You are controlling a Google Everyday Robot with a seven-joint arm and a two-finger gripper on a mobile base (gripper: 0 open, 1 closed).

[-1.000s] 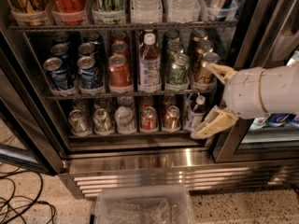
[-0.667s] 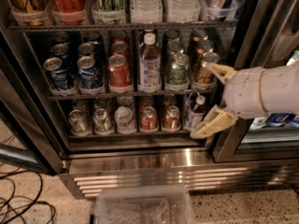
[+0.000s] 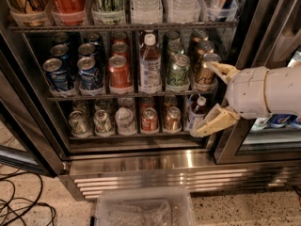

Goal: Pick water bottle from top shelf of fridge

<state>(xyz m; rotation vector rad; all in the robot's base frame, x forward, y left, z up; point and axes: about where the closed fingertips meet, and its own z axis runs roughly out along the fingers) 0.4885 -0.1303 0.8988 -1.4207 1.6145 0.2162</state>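
The fridge (image 3: 141, 166) stands open, with a steel frame and wire racks. Two clear ribbed water bottles (image 3: 146, 3) (image 3: 181, 1) stand side by side on the top shelf (image 3: 117, 27), cut off by the top of the view. My gripper (image 3: 212, 97) is at the right, well below that shelf, in front of the right end of the middle and bottom racks. Its tan fingers (image 3: 221, 70) are spread wide and hold nothing. The upper finger is next to a can (image 3: 205, 72), the lower one by a small bottle (image 3: 197, 111).
A red cola can (image 3: 69, 1) and other drinks share the top shelf. A white-capped bottle of brown drink (image 3: 150, 65) stands among cans on the middle rack. A glass door frame (image 3: 254, 41) is at the right. A clear plastic bin (image 3: 143, 208) and cables (image 3: 19, 206) lie on the floor.
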